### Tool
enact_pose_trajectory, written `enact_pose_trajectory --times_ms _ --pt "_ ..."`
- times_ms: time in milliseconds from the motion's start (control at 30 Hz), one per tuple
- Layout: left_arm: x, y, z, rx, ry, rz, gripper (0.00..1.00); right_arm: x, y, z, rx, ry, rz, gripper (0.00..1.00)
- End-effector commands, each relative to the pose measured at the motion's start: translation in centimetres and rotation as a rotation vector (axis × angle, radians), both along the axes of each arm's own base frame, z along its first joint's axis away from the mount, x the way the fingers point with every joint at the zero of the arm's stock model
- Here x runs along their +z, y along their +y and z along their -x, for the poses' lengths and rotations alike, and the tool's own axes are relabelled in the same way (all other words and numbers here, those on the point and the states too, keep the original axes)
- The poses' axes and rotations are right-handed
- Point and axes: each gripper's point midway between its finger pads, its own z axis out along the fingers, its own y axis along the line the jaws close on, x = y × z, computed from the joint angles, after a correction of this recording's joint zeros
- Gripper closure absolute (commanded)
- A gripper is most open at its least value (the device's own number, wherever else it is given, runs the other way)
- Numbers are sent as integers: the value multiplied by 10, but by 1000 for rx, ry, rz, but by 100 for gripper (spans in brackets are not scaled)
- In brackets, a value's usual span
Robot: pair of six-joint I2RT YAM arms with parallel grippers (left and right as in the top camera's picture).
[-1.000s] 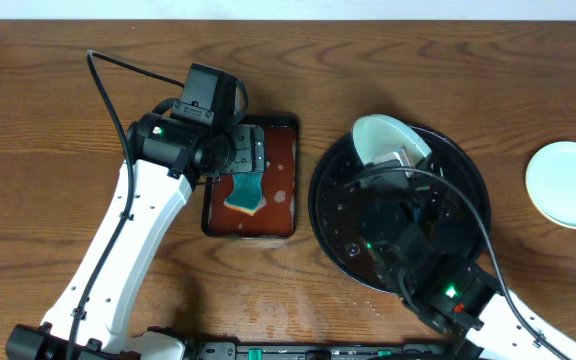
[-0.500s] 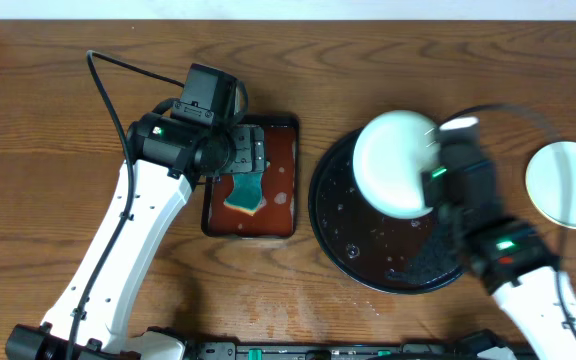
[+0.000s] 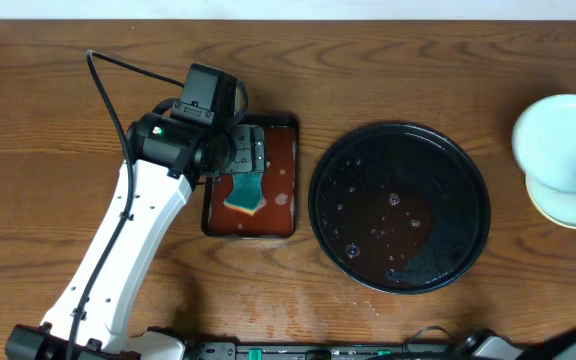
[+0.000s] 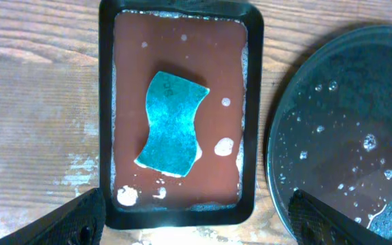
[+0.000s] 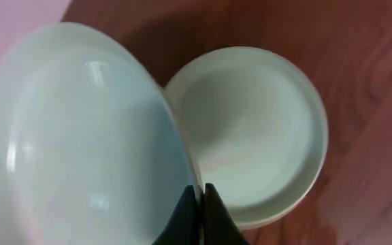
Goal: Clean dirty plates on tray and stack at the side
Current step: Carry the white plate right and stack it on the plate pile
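White, faintly blue held plate (image 3: 556, 142) now sits at the far right edge of the overhead view. Half a second ago we saw it over the upper part of the black tray (image 3: 400, 206), so it has moved right, off the tray. The right gripper (image 5: 199, 204) has its fingers pressed together on the plate's rim, pinching it. The plate is tilted, partly overlapping the resting plate (image 5: 250, 129), which lies flat on the wooden table (image 3: 418, 70). We cannot tell if the two touch.

The tray at centre right carries no plate now, only water drops and a wet sheen. A second ago the right arm covered most of it; now just a dark sliver of that arm shows at the right edge.

The left arm (image 3: 118, 250) has not changed across the frames. The left gripper (image 4: 199, 224) has its fingers (image 4: 80, 218) spread wide and holds nothing. It hangs above the reddish-brown rectangular tray (image 4: 107, 102), just left of the black tray. A teal sponge (image 4: 172, 122) lies in that small tray with bits of foam around it. A black cable (image 3: 108, 65) loops at upper left.
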Motion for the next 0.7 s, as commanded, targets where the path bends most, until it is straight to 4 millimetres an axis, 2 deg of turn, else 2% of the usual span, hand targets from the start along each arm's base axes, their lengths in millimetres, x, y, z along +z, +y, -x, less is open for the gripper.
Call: enact_pose_trajectory --times_ms 0,100,233,267,300,333,400,467,533,600,633,667 --pt "10 -1 -4 1 -27 11 14 -29 -26 6 -131 -10 -120 99" --pt "10 -1 -4 1 -27 11 14 -57 -45 21 -200 53 -145 99" --pt "10 -1 -4 1 -27 11 14 -78 -54 30 -195 114 -135 97" --pt "10 -1 -4 1 -27 11 13 -80 -57 33 -200 138 -114 83" --pt "10 -1 -4 2 -27 11 14 -81 -60 38 -219 161 -99 60" --pt "10 -1 -4 1 -27 11 14 -79 -61 41 -230 169 -87 51" --pt "10 -1 -4 2 -27 11 14 -63 -54 31 -195 105 -96 50" --pt "10 -1 -4 1 -27 11 13 -39 -37 8 -94 -9 -112 50" --pt "10 -1 -4 1 -27 11 14 -2 -4 -19 55 -138 -117 50" --pt "10 -1 -4 2 -27 11 13 37 41 -41 219 -239 -104 51" --pt "10 -1 -4 1 -27 11 14 56 69 -50 327 -278 -74 51" --pt "10 -1 -4 1 -27 11 13 79 112 -56 475 -311 -14 51"
